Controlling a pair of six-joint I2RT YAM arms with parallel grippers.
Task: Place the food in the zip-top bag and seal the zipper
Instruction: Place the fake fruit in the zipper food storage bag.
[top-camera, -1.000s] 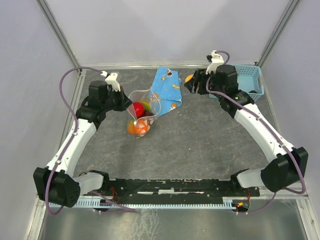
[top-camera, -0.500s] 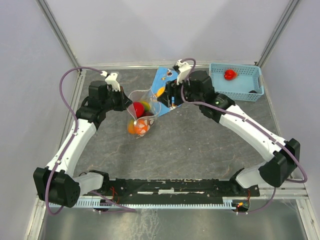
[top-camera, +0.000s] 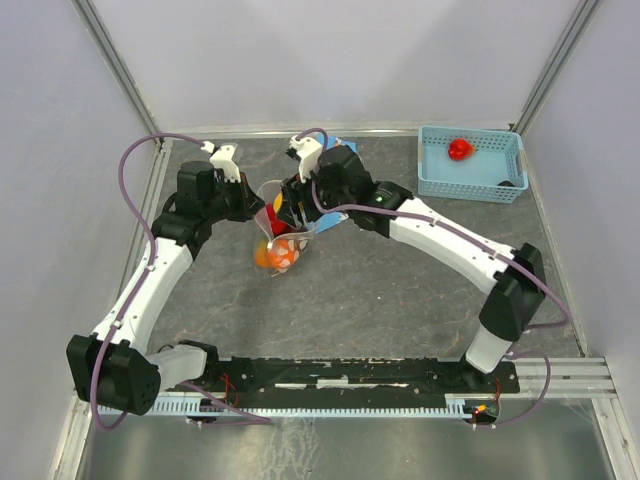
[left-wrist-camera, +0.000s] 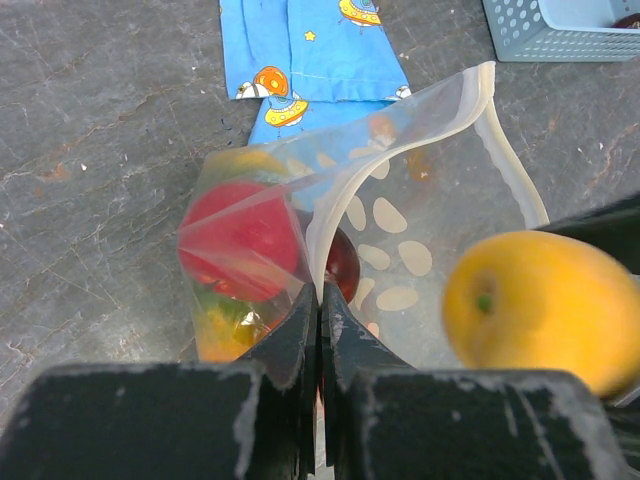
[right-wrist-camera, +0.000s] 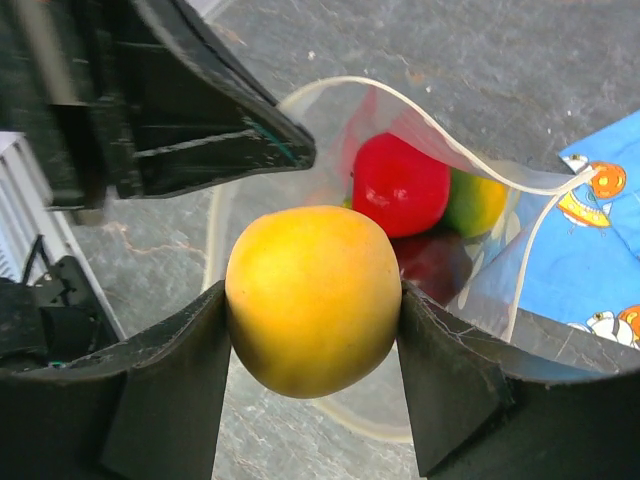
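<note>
While clamped on the yellow fruit (right-wrist-camera: 300, 270), moved the right gripper (right-wrist-camera: 312, 296) over the open bag (left-wrist-camera: 420, 230) at one o'clock, rim pinched in the closed left gripper (left-wrist-camera: 320, 300) at ten o'clock.

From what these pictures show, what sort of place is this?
Probably a robot test cell: plain pale walls close in a grey table, the left arm and right arm are mounted on a rail at its near edge, and the food is toy fruit.
</note>
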